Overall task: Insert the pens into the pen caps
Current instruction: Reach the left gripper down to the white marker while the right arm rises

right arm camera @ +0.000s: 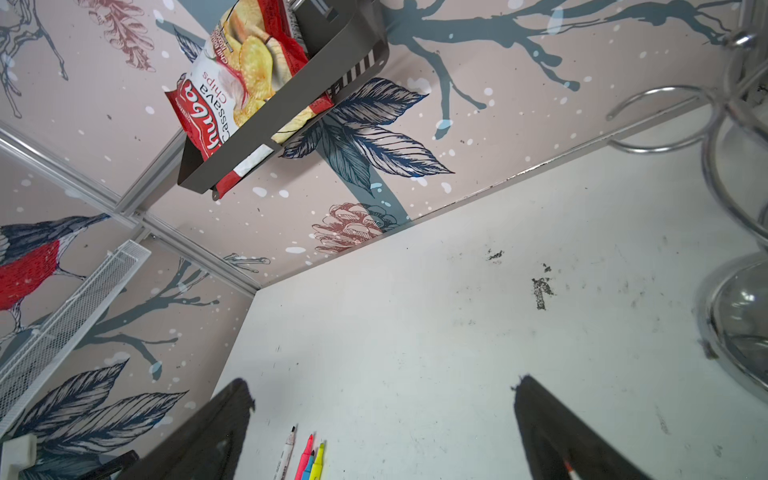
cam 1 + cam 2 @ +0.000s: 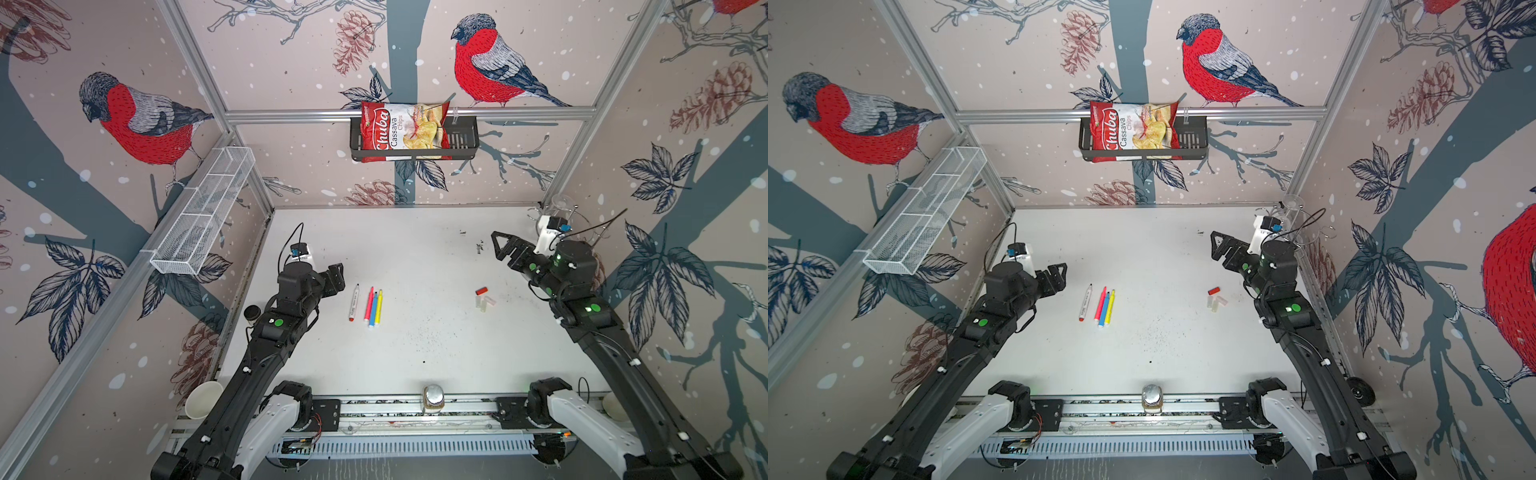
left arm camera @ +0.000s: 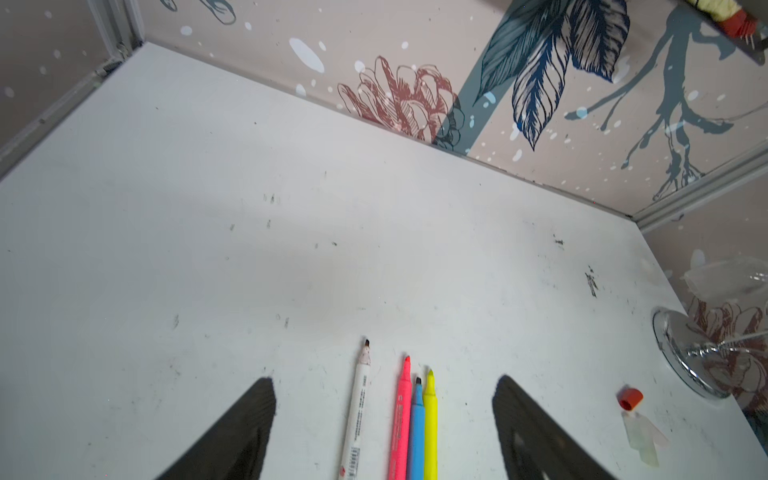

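Several pens lie side by side on the white table, left of centre: a white one (image 2: 354, 302) (image 2: 1086, 302), then pink (image 2: 369, 302), blue (image 2: 373, 310) and yellow (image 2: 379, 306). My left gripper (image 2: 336, 279) (image 3: 385, 381) hovers just left of them, open and empty. In the left wrist view the pens (image 3: 401, 419) lie between its fingers (image 3: 245, 428). The pen caps sit right of centre: a red one (image 2: 481, 290) (image 3: 630, 398) and translucent ones (image 2: 484, 302) (image 3: 642, 436). My right gripper (image 2: 500, 245) (image 1: 383, 383) is raised beyond the caps, open and empty.
A chrome and glass stand (image 3: 685, 353) (image 1: 739, 324) occupies the back right corner. A chips bag (image 2: 405, 126) sits in a black wall basket. A white mesh tray (image 2: 203, 212) hangs on the left wall. A jar (image 2: 433, 398) stands at the front edge.
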Robot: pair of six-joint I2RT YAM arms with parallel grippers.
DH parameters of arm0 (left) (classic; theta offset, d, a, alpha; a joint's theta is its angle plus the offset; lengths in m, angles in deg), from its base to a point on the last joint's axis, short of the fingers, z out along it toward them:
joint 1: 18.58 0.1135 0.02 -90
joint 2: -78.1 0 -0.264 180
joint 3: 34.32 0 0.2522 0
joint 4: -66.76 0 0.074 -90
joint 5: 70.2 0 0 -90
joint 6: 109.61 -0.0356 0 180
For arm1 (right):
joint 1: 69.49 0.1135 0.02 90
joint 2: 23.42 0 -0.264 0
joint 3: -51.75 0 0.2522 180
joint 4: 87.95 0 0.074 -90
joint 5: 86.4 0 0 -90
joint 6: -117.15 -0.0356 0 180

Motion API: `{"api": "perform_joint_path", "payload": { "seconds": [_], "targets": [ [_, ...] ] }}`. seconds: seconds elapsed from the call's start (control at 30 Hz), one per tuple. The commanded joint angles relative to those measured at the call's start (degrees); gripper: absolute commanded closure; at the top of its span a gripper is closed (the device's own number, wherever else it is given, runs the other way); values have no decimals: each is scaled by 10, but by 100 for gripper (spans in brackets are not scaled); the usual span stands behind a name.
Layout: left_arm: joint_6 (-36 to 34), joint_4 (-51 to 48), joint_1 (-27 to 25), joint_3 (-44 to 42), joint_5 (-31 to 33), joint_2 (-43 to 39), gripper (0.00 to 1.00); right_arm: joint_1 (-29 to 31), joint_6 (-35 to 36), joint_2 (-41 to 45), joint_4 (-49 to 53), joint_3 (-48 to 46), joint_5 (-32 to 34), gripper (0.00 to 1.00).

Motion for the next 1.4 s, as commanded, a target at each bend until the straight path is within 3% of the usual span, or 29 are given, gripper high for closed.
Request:
{"api": "perform_joint_path", "payload": {
  "seconds": [0.0, 0.23, 0.4, 0.53, 0.8, 1.37],
  "targets": [
    [12, -17, -25, -8, -8, -1, 18, 22, 19, -13, 84, 23, 17, 1],
    [28, 8, -30, -30, -20, 47, 27, 69, 17, -27, 168, 22, 80, 1],
    [27, 31, -30, -34, -8, 72, 28, 77, 16, 5, 156, -18, 90, 1],
    [39, 44, -31, -38, -13, 104, 30, 76, 12, -31, 165, 2, 101, 1],
    [38, 48, -32, -38, -10, 163, 34, 76, -58, -75, 180, 10, 179, 1],
    [56, 54, -77, -31, 29, 273, 40, 77, -31, -78, 138, -25, 122, 1]
  ]
}}
